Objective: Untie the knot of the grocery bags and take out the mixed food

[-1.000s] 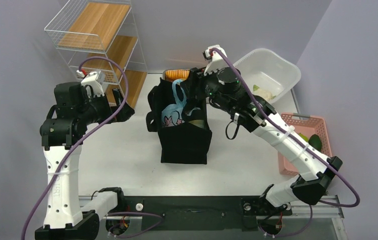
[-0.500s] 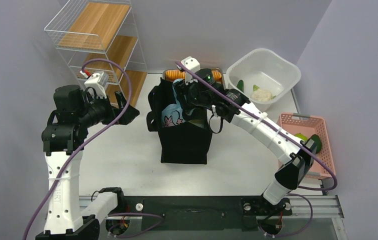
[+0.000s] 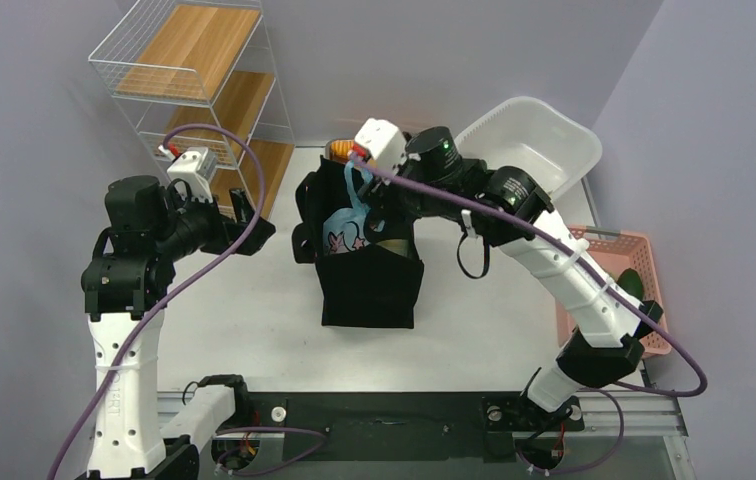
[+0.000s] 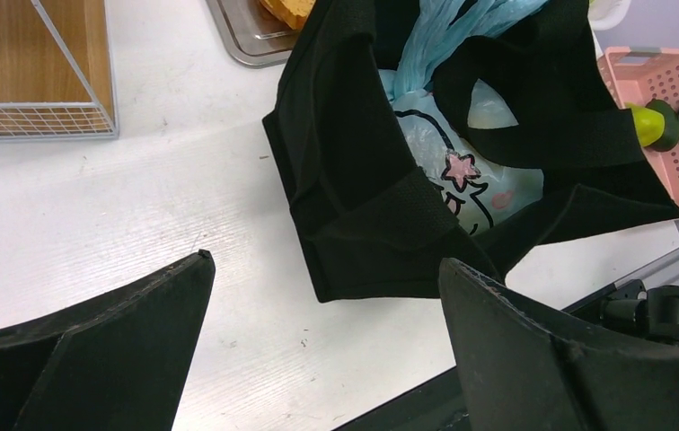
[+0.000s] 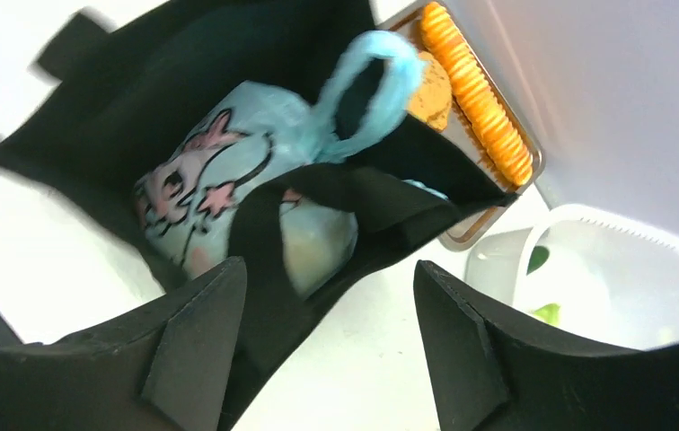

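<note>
Jaws on my right gripper (image 5: pixel 327 269) stand wide apart and hold nothing. Just beyond them the blue bag (image 5: pixel 219 171) sits inside the black tote (image 5: pixel 228 54), its knot (image 5: pixel 313 144) tied. My left gripper (image 4: pixel 325 260) is spread wide too, empty, the tote ahead of its jaws and apart from them. Past the tote lies a tray of orange food (image 5: pixel 475 90).

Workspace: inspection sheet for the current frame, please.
Surface: white table, faint marks.
Job's things: black tote upright; pale blue bag inside it; knot tied.
Clutter: tray of orange food behind the tote; white tub and pink basket at right; wire shelf at left.
Grippers: left gripper open, beside the tote; right gripper open, above the tote.
Cables: purple cables looped off both arms.
Surroundings: plain walls; nothing else seen.
</note>
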You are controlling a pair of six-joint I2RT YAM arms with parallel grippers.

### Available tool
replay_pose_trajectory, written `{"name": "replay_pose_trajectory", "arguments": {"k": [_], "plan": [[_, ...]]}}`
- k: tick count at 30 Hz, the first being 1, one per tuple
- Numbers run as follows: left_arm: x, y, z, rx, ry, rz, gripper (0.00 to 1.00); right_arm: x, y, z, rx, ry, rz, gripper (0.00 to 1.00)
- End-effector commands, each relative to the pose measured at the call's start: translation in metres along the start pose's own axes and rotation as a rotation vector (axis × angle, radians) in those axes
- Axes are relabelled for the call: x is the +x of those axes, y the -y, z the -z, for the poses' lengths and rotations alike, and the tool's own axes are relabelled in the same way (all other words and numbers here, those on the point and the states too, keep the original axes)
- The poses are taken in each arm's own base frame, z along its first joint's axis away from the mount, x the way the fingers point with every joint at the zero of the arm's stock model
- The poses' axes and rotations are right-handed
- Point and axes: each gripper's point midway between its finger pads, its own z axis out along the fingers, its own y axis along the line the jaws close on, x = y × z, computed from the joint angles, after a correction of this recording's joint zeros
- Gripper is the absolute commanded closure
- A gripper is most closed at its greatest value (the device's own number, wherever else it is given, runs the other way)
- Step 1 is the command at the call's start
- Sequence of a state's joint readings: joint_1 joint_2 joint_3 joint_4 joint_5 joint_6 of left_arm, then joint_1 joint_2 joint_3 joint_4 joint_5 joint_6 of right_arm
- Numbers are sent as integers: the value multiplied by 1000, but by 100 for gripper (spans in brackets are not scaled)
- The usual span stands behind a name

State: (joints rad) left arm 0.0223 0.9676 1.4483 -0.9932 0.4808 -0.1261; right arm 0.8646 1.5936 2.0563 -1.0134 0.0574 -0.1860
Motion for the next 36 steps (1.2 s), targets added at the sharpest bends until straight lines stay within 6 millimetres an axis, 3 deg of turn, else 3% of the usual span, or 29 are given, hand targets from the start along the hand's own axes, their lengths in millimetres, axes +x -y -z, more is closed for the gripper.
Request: {"name": "replay_pose_trajectory", "arguments": {"k": [1,9,16,18,22,25,28,32,35,36], "plan": [[-2,-1,1,-5,19,-34,4,18,-33,22,-66,-124,306,37],[3,-6,6,-51,24,-22,4,50,-25,-10,19,-345,455,43],[9,-10,7,-73,13,-7,5,52,-27,-40,45,-370,450,46],[10,-11,8,-80,15,-8,5,65,-33,-47,15,-410,449,41],[11,-11,11,-89,16,-14,5,114,-42,-62,-62,-566,466,22],[13,-12,12,-95,13,-16,5,142,-39,-73,-74,-665,486,20],[15,-13,13,-101,6,-14,5,148,-30,-81,-53,-698,493,21],[17,-15,12,-108,3,-11,5,147,-24,-90,-24,-711,538,31],[18,-17,12,-117,-3,-12,6,133,-19,-91,12,-666,534,61],[19,-18,12,-121,-6,-13,6,124,-17,-89,24,-635,518,66]]}}
